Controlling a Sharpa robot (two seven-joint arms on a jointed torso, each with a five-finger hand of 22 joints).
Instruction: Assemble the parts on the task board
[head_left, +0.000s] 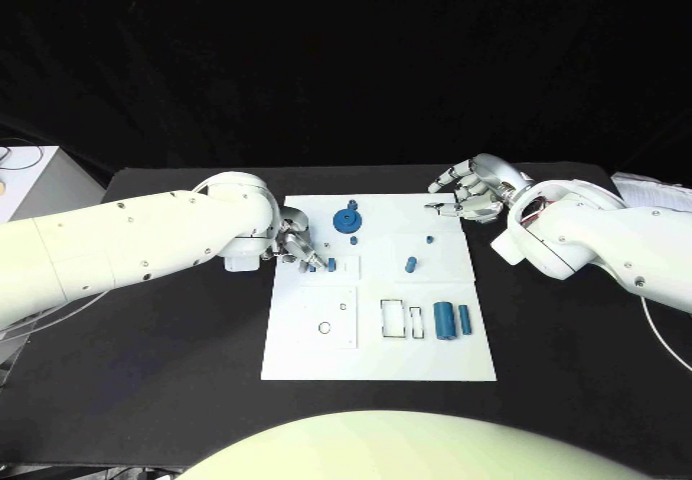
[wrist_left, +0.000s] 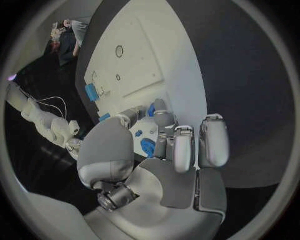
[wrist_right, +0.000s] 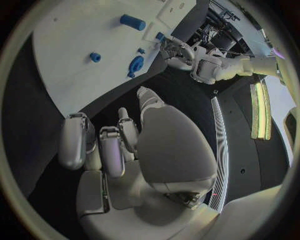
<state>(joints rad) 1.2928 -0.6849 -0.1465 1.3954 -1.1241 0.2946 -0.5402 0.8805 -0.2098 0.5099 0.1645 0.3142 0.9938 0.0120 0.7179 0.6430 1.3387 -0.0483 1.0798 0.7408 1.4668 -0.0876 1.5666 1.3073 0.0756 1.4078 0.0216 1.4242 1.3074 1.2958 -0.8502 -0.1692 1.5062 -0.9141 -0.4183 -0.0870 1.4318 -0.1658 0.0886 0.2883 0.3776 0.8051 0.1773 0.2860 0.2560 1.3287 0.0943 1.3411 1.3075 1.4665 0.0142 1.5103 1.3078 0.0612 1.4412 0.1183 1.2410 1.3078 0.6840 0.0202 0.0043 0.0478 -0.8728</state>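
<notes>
Blue plastic parts are lying across the white board: a gear near its far edge, a peg by the left hand, two cylinders nearer. They look light, stiff and slippery, best pinched at the sides. Left hand's fingers are curling beside the peg; whether they are gripping it, I cannot tell. Right hand is hovering half-curled, holding nothing.

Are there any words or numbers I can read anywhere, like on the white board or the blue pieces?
None can be read.
The task board has only thin outlines of shapes, no letters.
The blue parts are plain.
The left hand and right hand carry no labels that can be made out.
The papers at the table's far right edge are too small to read.
</notes>
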